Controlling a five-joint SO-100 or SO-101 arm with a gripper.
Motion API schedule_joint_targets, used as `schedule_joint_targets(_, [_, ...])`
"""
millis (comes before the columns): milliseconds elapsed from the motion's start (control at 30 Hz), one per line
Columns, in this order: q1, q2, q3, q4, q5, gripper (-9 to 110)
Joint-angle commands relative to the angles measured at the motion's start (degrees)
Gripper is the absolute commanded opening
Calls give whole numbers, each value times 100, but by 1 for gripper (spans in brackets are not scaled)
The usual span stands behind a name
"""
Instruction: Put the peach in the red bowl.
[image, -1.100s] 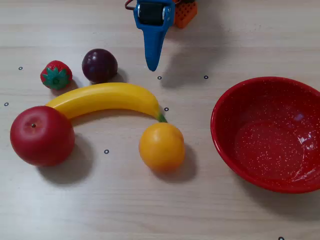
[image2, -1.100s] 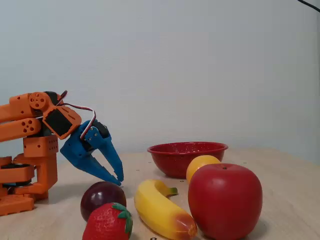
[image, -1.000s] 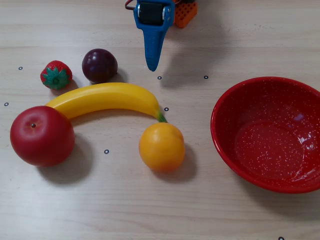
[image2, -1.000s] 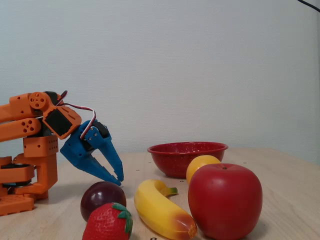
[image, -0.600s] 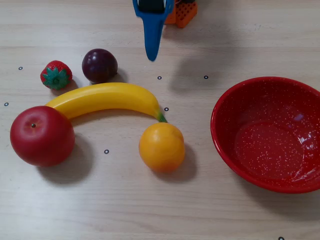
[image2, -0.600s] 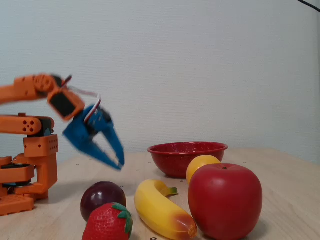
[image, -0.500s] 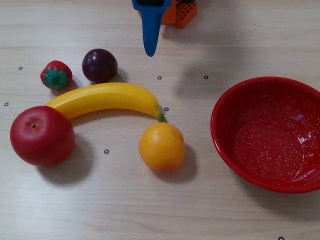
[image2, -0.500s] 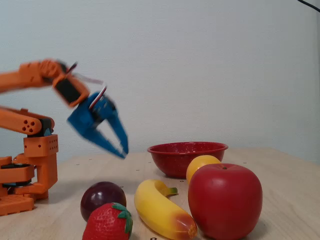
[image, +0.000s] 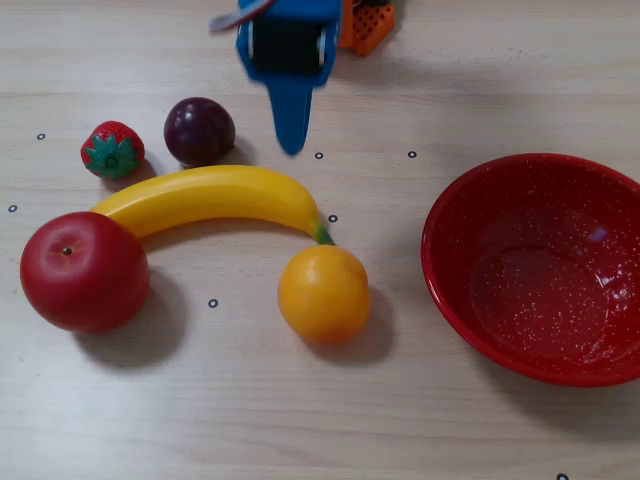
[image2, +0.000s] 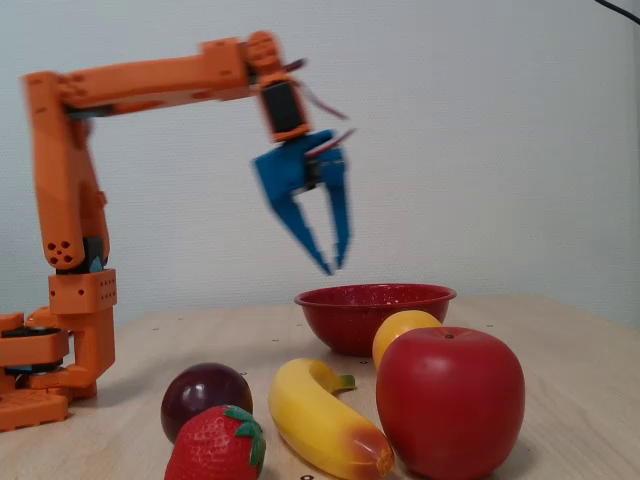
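Note:
The peach (image: 323, 294) is a smooth orange-yellow ball on the table, just below the banana's stem end. In the fixed view the peach (image2: 403, 326) is partly hidden behind the apple. The red speckled bowl (image: 447, 277) stands empty to the right of the peach, a short gap away, and also shows in the fixed view (image2: 372, 308). My blue gripper (image2: 334, 267) hangs in the air well above the table, pointing down, fingers slightly apart and empty. In the overhead view the gripper (image: 291, 143) sits beyond the banana, up and left of the peach.
A yellow banana (image: 213, 196) curves left of the peach. A big red apple (image: 84, 271) lies at the left, with a dark plum (image: 199, 131) and a strawberry (image: 112, 150) behind it. The orange arm base (image2: 62, 340) stands at the fixed view's left.

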Motion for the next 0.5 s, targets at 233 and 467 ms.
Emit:
schedule_joint_targets(233, [97, -1714, -3032, 1591, 360, 38])
schedule_joint_targets(467, [211, -2479, -3568, 2663, 457, 57])
